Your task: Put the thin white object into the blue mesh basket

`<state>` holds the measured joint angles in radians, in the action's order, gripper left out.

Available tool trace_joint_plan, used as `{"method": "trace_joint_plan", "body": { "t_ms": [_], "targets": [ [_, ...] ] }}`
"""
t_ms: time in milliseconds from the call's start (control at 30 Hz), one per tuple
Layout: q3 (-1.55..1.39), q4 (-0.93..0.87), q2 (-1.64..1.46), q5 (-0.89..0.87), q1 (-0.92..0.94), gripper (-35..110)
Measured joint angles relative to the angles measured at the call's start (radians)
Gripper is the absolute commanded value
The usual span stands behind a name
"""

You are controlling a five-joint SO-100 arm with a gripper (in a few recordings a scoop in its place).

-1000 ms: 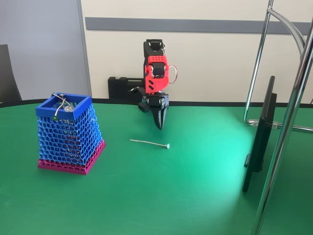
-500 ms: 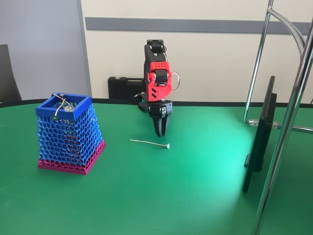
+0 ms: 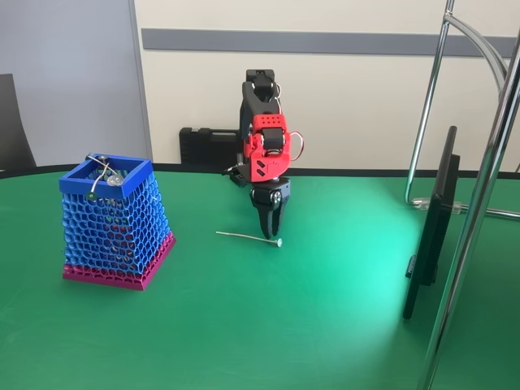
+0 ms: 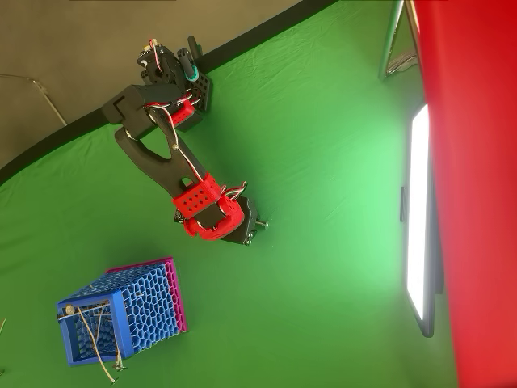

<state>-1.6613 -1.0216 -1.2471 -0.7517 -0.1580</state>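
Tool (image 3: 270,233) has dropped and swung right over the last second, fingers now slightly apart and empty over the white stick's (image 3: 246,237) green-tipped end mid-frame on the green surface (image 3: 244,325), basket (image 3: 114,223) far left — grasp looks next.

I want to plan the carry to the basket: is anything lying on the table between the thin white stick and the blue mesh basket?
Nothing visible does. In the fixed view, bare green table lies between the thin white object and the blue mesh basket. The gripper hangs just above the stick's right end, with nothing between them either.
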Motion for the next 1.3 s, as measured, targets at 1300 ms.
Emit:
{"method": "trace_joint_plan", "body": {
  "t_ms": [1300],
  "targets": [
    [0.179, -0.089, 0.163, 0.029, -0.040, 11]
  ]
}}
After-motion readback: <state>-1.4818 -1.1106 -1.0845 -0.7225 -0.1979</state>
